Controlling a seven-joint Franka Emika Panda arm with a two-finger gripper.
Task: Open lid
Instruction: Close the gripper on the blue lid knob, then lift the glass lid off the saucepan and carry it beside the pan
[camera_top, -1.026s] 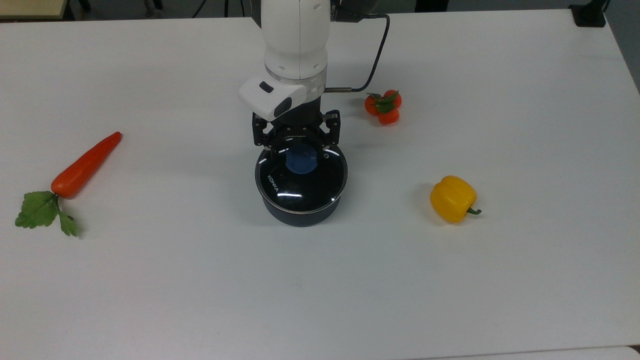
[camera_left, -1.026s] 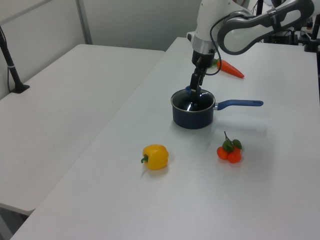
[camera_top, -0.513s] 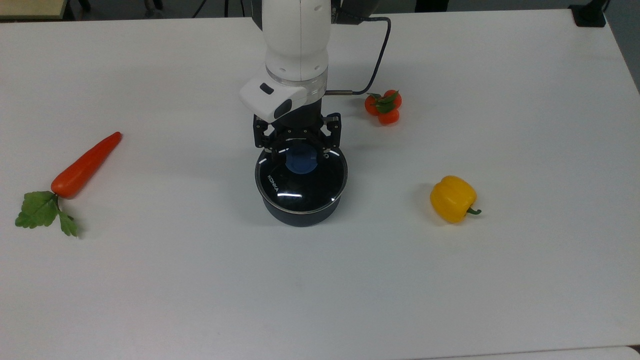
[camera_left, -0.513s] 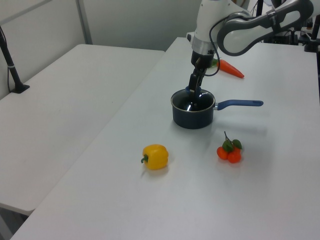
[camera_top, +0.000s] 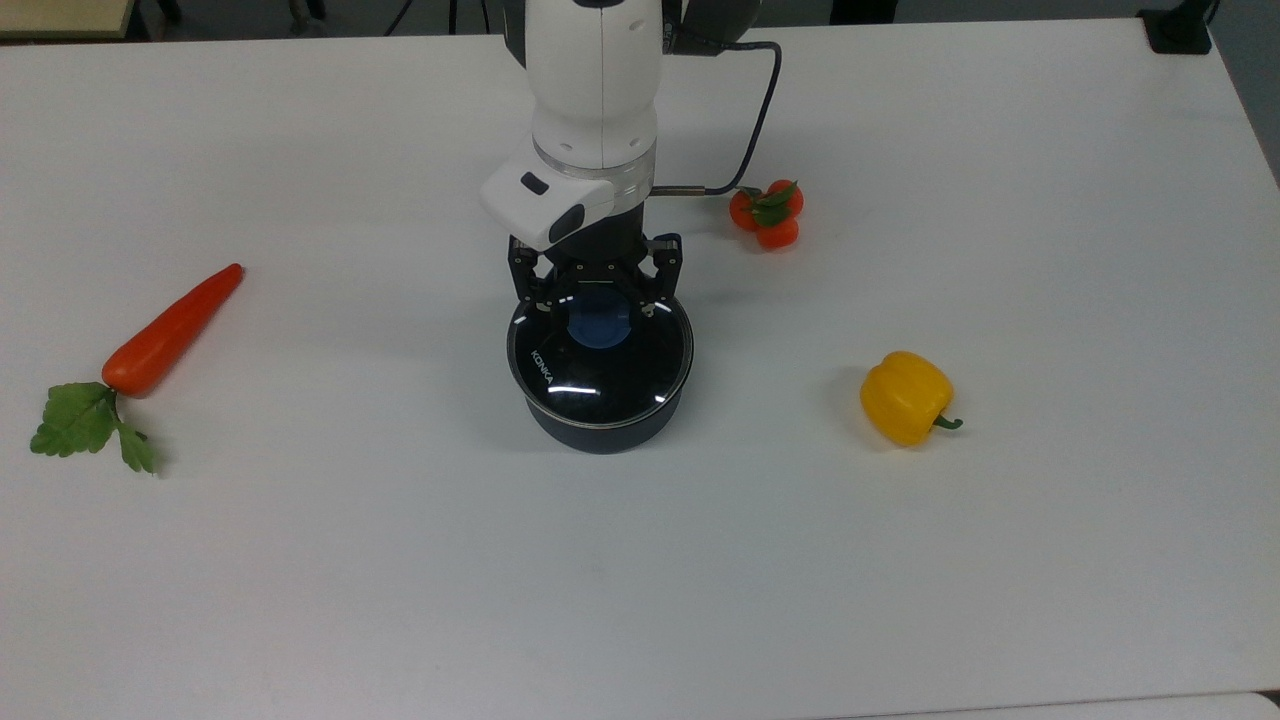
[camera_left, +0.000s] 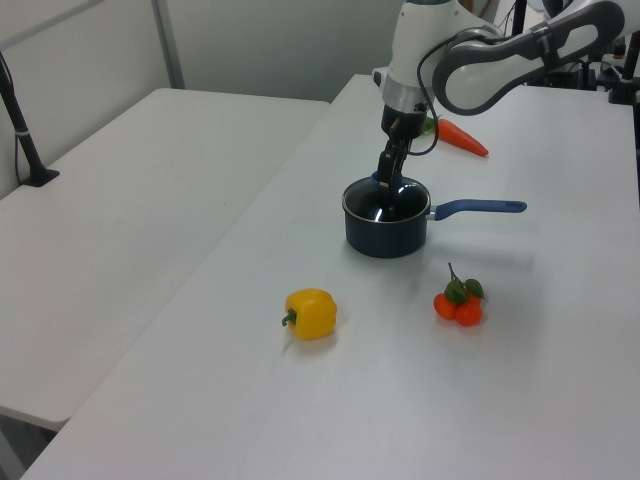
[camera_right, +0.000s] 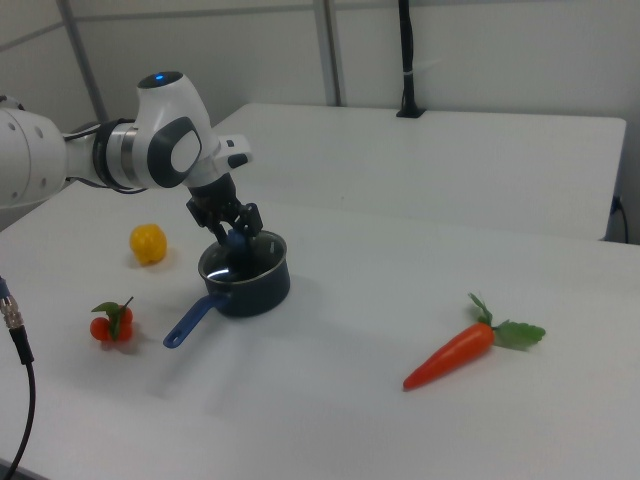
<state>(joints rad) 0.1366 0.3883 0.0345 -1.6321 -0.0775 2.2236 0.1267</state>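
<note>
A dark blue saucepan (camera_top: 600, 432) stands mid-table, its long blue handle (camera_left: 480, 208) pointing to the left view's right. The round glass lid (camera_top: 600, 372) with white "KONKA" lettering covers it. It sits a touch off the pan's rim toward the top view's left. My gripper (camera_top: 598, 305) reaches straight down over the lid's blue knob (camera_top: 598, 322), with its fingers closed in against the knob's two sides. The gripper (camera_right: 237, 240) also shows in the right view at the far edge of the saucepan (camera_right: 255, 290). Whether the lid rests on the rim or hangs just above it is unclear.
A carrot (camera_top: 170, 330) lies at the top view's left. A yellow bell pepper (camera_top: 905, 397) sits at the top view's right. A cluster of small red-orange fruit (camera_top: 767, 213) lies behind the pan, next to the arm's cable (camera_top: 755, 110). A second white table (camera_left: 120, 200) adjoins.
The fingers have drawn in onto the blue knob. The lid has shifted slightly toward the top view's left and looks a little larger. The saucepan has stayed put.
</note>
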